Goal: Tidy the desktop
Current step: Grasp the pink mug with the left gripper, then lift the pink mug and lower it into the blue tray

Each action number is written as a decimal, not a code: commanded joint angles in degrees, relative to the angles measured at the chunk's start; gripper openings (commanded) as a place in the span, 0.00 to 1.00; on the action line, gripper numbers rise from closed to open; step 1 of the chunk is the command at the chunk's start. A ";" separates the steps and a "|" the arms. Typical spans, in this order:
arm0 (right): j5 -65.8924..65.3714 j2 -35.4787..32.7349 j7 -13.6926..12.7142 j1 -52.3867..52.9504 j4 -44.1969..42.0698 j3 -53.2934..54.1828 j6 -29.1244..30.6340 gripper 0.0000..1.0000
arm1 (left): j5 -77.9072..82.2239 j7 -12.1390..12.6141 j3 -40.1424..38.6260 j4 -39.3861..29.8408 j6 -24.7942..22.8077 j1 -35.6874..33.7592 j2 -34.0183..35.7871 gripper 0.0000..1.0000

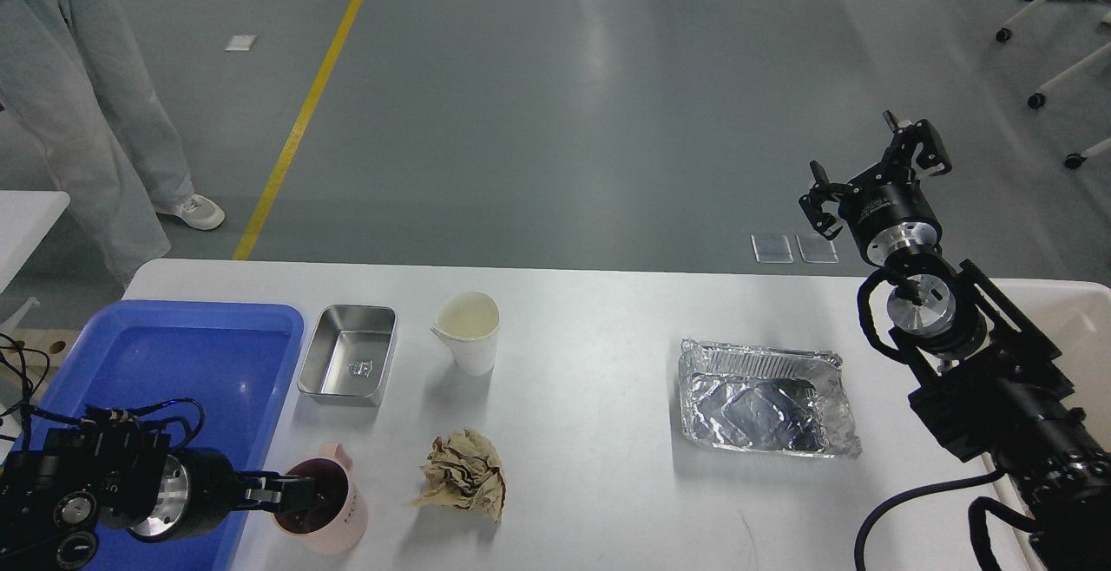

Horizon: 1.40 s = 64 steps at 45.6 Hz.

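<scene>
Left gripper sits at the rim of the pink mug, near front-left of the desktop, just beside the blue tray. Its fingers are dark against the mug's dark interior; cannot tell whether they are parted, pinching the rim, or merely poised over it.

Right gripper is raised beyond the far edge of the desktop, jaws spread wide, holding nothing.

Desktop spans nearly the full width of the view. On it: steel tin, paper cup, crumpled brown paper, foil tray.

Judgement: step in hand is taking the mug for the tray. To do it well, one finger should go inside the wall and one outside, seated deep enough that the mug will not pivot; lift straight up before travelling left, so the base clears the tray's raised lip. The handle faces away from the gripper, so a rim grasp is the sensible choice.

Hard to make out: left arm hides the tray's near corner; whether the mug holds liquid is unreadable; a pale bin at far right is mostly behind the right arm
</scene>
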 commanded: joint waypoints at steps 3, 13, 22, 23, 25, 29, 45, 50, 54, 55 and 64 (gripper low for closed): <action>-0.04 -0.09 0.00 0.00 0.00 -0.08 -0.09 1.00 | 0.00 0.59 0.06 0.62 -0.25 0.01 -2.14 0.62; 0.05 -0.26 0.00 -0.09 0.09 0.00 0.00 1.00 | 0.00 2.18 1.38 0.62 -1.57 -0.25 -2.23 0.46; 0.05 -0.26 0.00 -0.09 0.09 0.00 -0.09 1.00 | -0.18 2.27 1.65 0.27 -4.21 -0.34 -1.53 0.32; 0.05 -0.26 0.00 -0.09 0.09 0.00 -0.09 1.00 | -0.18 2.18 1.65 0.27 -4.64 -0.43 -1.35 0.30; 0.05 -0.26 0.00 -0.09 0.09 0.00 0.00 1.00 | -0.26 2.18 1.47 0.27 -5.61 -0.43 -1.09 0.23; 0.05 -0.26 0.00 -0.09 0.09 0.00 -0.09 1.00 | -0.26 2.18 1.29 0.18 -7.46 -0.43 -0.91 0.12; 0.05 -0.09 0.00 -0.18 0.09 0.00 -0.09 1.00 | -0.35 1.48 0.59 -1.40 -8.60 -1.13 1.37 0.00; 0.05 0.00 0.00 -0.18 0.18 0.00 -0.09 1.00 | -0.79 1.21 -1.34 -2.62 -8.78 -1.66 3.12 0.00; 0.05 0.00 0.00 -0.18 0.18 0.00 -0.09 1.00 | -1.32 0.78 -3.62 -4.12 -9.92 -2.80 6.37 0.00; 0.05 0.18 0.00 -0.18 0.18 0.00 -0.09 1.00 | -1.58 0.25 -4.32 -4.38 -10.44 -3.24 7.25 0.00; 0.05 0.18 0.00 -0.09 0.18 0.00 -0.09 1.00 | -10.71 -5.11 -13.37 -4.91 -20.02 -9.12 15.78 0.00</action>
